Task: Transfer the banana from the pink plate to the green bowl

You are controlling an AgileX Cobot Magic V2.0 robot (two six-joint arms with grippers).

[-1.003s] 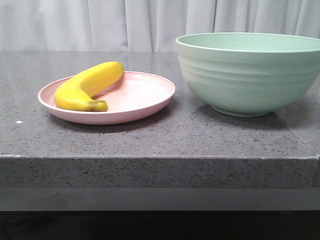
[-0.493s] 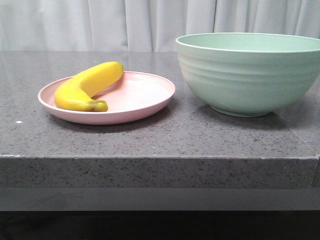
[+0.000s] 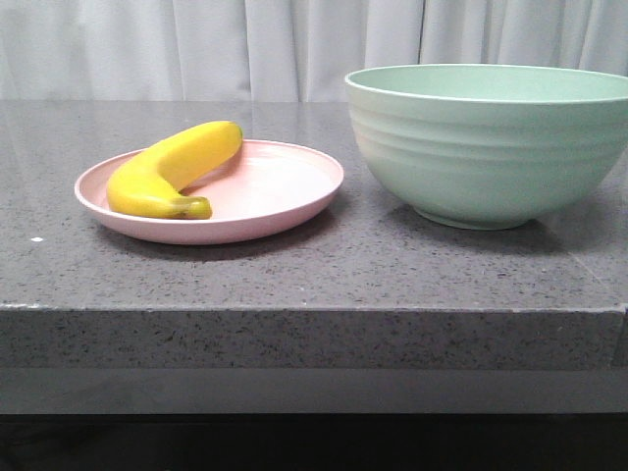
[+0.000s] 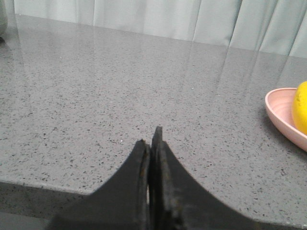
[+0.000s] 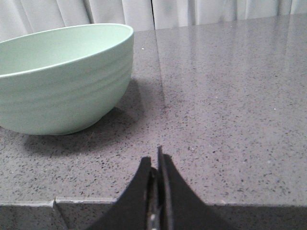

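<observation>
Banana [image 3: 169, 171] lying on pink plate [image 3: 275, 201], beside green bowl [image 3: 486, 147] on bench [image 3: 324, 265]; both arms' jaws closed, empty, well apart from it.

Left hand [image 4: 150, 139] matte black, two broad fingers flaring wide at base and tapering to narrow tips, inner edges rough and worn, right hand [image 5: 155, 160] likewise black, slimmer curved fingers, pale metallic glint low in the seam between them

Glossy banana [image 3: 169, 169]; matte pink plate [image 3: 285, 191]; polished speckled stone counter [image 3: 314, 265]
</observation>
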